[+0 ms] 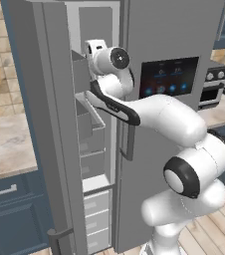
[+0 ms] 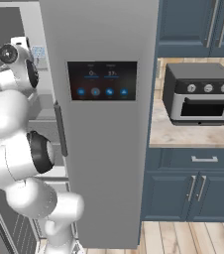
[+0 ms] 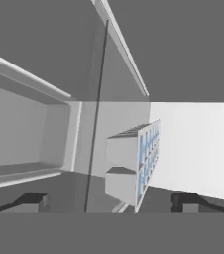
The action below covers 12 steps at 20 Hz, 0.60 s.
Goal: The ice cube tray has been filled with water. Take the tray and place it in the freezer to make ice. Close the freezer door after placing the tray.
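The ice cube tray (image 3: 134, 163), white with pale-blue water (image 3: 146, 154) in its cells, lies inside the freezer (image 1: 97, 164) against a white shelf surface (image 3: 198, 144). My gripper (image 3: 109, 202) is open, its two dark fingertips (image 3: 32, 201) standing wide on either side of the tray and apart from it. In the right base view a corner of the tray (image 2: 38, 51) shows just past my hand. My arm (image 1: 159, 114) reaches through the opening at upper-shelf height. The freezer door (image 1: 40, 124) stands swung open to the left, with grey bins (image 1: 84, 119) on its inner face.
The shut grey door with the black display (image 1: 169, 74) stands right of the opening, close along my forearm. A toaster oven (image 2: 198, 94) sits on the counter (image 2: 183, 131) to the right, above dark blue cabinets (image 2: 193, 188). White drawers (image 1: 97, 214) fill the freezer's lower part.
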### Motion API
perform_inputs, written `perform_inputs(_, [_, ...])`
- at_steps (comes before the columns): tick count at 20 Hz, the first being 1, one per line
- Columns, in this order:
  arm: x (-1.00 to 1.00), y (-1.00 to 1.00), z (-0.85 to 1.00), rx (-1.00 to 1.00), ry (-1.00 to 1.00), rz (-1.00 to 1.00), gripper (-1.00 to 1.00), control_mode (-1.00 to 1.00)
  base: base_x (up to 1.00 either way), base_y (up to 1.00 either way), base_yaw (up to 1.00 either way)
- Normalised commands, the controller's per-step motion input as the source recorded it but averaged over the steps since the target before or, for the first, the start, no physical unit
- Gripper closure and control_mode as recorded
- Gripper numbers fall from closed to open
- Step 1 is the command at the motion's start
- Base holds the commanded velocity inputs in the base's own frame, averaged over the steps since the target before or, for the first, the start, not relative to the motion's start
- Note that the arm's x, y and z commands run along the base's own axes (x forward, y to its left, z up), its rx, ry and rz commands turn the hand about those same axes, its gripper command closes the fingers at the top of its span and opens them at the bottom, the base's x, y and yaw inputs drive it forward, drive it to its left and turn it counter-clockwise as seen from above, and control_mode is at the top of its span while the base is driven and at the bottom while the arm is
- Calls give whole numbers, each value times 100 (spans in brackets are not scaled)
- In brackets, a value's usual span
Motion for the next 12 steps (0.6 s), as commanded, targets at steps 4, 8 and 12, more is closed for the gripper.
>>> perform_inputs(4, [-100, -61, 0, 5, -16, 0, -100, -100, 0, 0, 0])
perform_inputs(8, [-100, -58, 19, 8, -14, 0, -100, -100, 0, 0, 0])
perform_inputs(12, [-100, -34, 42, 9, -5, 0, -100, -100, 0, 0, 0])
